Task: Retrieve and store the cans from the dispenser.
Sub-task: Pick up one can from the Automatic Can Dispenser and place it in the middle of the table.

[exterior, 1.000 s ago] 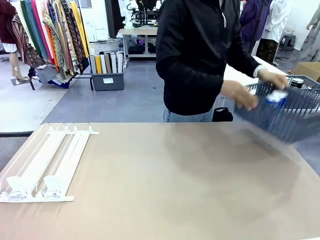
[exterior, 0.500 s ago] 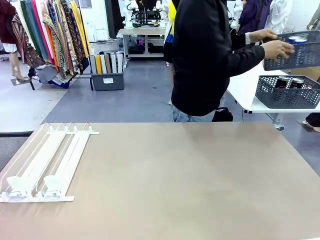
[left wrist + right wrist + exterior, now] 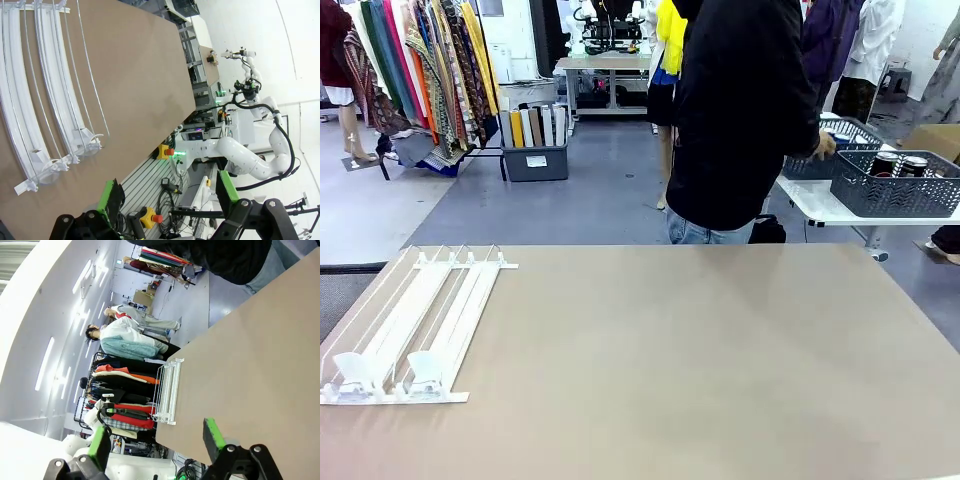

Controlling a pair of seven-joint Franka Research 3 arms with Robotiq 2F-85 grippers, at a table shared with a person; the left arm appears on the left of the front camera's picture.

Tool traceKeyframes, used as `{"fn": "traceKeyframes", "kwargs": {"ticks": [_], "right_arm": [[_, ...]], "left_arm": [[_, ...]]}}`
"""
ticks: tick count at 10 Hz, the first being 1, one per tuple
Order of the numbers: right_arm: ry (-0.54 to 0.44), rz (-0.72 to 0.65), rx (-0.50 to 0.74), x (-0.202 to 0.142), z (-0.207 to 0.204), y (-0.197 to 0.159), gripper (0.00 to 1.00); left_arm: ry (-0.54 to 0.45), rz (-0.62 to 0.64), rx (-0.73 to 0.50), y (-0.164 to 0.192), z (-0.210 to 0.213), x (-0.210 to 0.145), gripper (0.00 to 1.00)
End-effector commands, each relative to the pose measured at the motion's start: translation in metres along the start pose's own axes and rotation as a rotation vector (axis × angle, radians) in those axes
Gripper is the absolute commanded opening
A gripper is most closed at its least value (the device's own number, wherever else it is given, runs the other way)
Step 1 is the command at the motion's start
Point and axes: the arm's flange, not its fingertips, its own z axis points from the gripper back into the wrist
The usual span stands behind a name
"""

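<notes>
Dispenser (image 3: 410, 330) lies at the robot's left edge of the brown table (image 3: 700, 370), a flat white rack of long lanes with thin rails and clear end stops, no can in it. Cans (image 3: 900, 163) with silver tops stand in a grey basket (image 3: 895, 195) on a white side table, beyond the person (image 3: 745, 120) in black who bends over a second basket. Left gripper (image 3: 167, 192) and right gripper (image 3: 156, 436) are both spread wide, holding nothing.
</notes>
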Motion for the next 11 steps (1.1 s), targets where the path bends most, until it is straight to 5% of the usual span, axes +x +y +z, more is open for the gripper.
{"fn": "traceKeyframes", "kwargs": {"ticks": [1,11], "right_arm": [[-0.018,0.026,0.032,0.0026,-0.0030,0.0012,1.00],[-0.018,0.026,0.032,0.0026,-0.0030,0.0012,1.00]], "left_arm": [[0.005,0.003,-0.005,-0.0021,0.0009,-0.0010,1.00],[0.005,0.003,-0.005,-0.0021,0.0009,-0.0010,1.00]]}}
